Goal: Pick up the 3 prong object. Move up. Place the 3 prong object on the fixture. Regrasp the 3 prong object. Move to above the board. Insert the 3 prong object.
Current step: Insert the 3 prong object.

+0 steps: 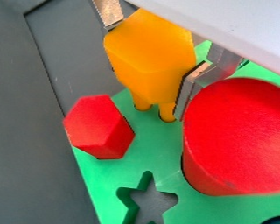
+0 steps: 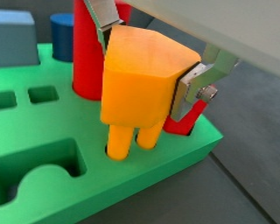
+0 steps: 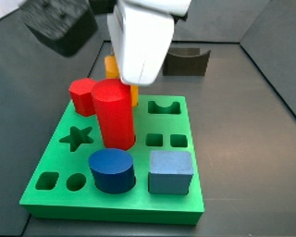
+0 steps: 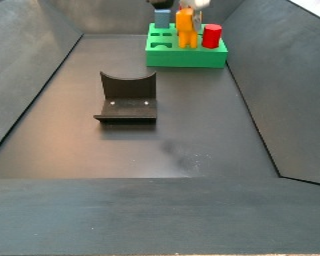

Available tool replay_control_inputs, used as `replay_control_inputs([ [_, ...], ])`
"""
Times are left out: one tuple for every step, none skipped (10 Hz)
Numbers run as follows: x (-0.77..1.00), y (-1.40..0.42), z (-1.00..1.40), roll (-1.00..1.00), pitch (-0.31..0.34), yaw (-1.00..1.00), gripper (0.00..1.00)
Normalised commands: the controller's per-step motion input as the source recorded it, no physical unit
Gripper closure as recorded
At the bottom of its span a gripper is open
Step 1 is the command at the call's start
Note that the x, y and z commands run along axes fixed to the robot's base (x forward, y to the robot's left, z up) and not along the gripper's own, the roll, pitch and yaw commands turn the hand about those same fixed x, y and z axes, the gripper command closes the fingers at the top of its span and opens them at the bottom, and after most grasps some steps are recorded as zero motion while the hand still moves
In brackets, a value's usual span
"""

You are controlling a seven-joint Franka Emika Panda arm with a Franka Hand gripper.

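The gripper [image 2: 152,54] is above the far edge of the green board [image 2: 38,131] and grasps the 3 prong object [image 2: 140,74], an orange-yellow block, between its two silver fingers [image 2: 205,77], one plate pressed against each side of the block. In both wrist views the block hangs upright with its long axis roughly vertical and its short prongs [image 1: 157,107] pointing down at the board. The prong tips sit at the board's surface near its edge; they have entered their cut-outs. Just beside the block stand a tall red cylinder [image 1: 238,131] on one side and a red hexagonal piece [image 1: 98,125] on the other, both close enough that a sideways drift could knock them. A star-shaped cut-out [image 1: 147,199] lies empty nearby. In a side view the blue cylinder [image 3: 111,170] and blue cube [image 3: 170,171] stand at the board's near edge, well apart from the gripper. The dark fixture [image 4: 125,97] stands empty on the floor, well apart from the board. This looks like the last step, insertion: the move ahead is likely a straight push down along the block's long axis, with the prongs lined up in their holes.
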Motion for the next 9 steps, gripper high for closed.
replay_control_inputs([
  [0.0,0.06,-0.6,-0.13,0.01,0.0,1.0],
  [0.0,0.05,-0.59,-0.23,0.0,0.0,1.0],
  [0.0,0.05,-0.61,-0.24,-0.011,0.0,1.0],
  [0.0,0.03,-0.65,-0.21,-0.024,-0.04,1.0],
  [0.0,0.01,-0.65,-0.18,-0.044,-0.06,1.0],
  [0.0,0.05,-0.5,-0.2,-0.117,-0.01,1.0],
  [0.0,0.07,-0.07,-0.16,-0.083,0.0,1.0],
  [0.0,0.02,0.0,0.0,0.0,0.0,1.0],
  [0.0,0.0,0.0,0.0,0.0,0.0,1.0],
])
